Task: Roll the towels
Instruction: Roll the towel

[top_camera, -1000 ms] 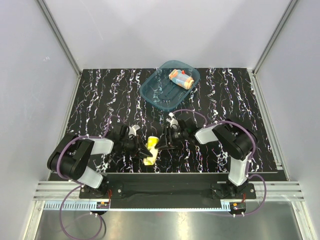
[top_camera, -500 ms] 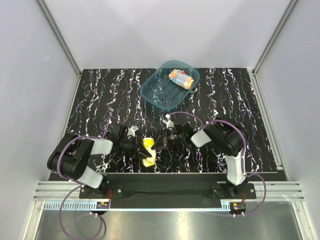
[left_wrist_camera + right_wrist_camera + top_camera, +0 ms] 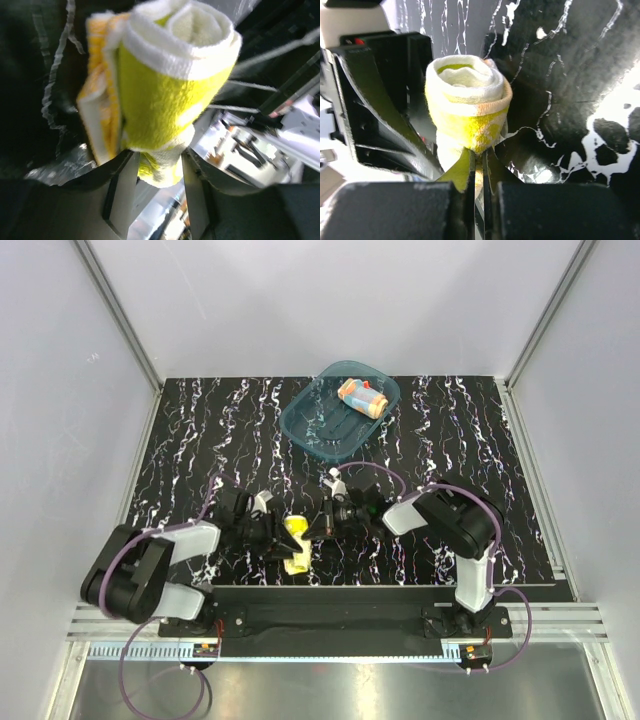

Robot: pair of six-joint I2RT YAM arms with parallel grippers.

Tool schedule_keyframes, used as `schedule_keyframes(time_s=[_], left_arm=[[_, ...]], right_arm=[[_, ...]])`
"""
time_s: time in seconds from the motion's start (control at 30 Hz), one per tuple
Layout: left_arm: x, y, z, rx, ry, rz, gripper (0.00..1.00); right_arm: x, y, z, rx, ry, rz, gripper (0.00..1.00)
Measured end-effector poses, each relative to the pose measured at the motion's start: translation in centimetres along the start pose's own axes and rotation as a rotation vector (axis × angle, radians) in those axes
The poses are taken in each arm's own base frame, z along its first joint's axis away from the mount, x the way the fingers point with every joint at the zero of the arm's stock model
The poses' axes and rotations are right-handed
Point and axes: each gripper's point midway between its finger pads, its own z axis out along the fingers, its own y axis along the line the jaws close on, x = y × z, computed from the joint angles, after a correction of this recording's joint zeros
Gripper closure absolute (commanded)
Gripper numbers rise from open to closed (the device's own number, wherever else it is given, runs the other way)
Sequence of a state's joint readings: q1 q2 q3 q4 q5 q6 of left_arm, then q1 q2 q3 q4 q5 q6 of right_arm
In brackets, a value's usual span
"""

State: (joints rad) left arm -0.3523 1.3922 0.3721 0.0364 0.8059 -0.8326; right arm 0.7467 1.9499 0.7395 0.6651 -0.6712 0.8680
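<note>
The bright yellow towel (image 3: 295, 541), rolled into a short cylinder, lies near the front edge between both grippers. My left gripper (image 3: 160, 156) stands open, its fingers (image 3: 121, 185) loosely on either side of one end of the yellow roll (image 3: 165, 100). From the other side my right gripper (image 3: 483, 153) is shut on a thin fold at the bottom of the roll (image 3: 467, 107). The second towel (image 3: 362, 397), light blue with orange dots, lies rolled inside the teal tub (image 3: 315, 425) at the back.
The black marbled mat (image 3: 200, 440) covers the table. The teal tub stands at the back centre. Both arm bases and cables sit along the near edge, with grey walls on all sides.
The right gripper has closed onto the yellow roll's edge. The left gripper has opened around the roll's other end. The roll has barely moved.
</note>
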Motion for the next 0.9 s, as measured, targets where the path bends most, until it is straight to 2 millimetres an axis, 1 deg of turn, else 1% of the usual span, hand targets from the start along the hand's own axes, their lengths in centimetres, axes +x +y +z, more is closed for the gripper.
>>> schedule_keyframes(time_s=[0.17, 0.37, 0.57, 0.73, 0.9], left_arm=[[-1.0, 0.4, -1.1, -0.103, -0.086, 0.033, 0.53], [-2.0, 1.4, -1.9, -0.200, -0.155, 0.052, 0.53], [-2.3, 1.9, -1.5, -0.244, -0.153, 0.048, 0.53], [-2.5, 1.9, -0.9, -0.275, -0.137, 0.063, 0.52], [-2.4, 1.8, -0.5, -0.283, -0.125, 0.072, 0.54]], right_arm=[[-0.5, 0.4, -0.1, 0.052, 0.008, -0.054, 1.00], [-0.5, 0.1, -0.3, 0.091, 0.018, -0.067, 1.00], [-0.4, -0.1, -0.4, 0.103, 0.024, -0.070, 1.00], [-0.3, -0.4, -0.5, 0.114, 0.026, -0.072, 1.00], [-0.3, -0.5, -0.5, 0.122, 0.025, -0.069, 1.00]])
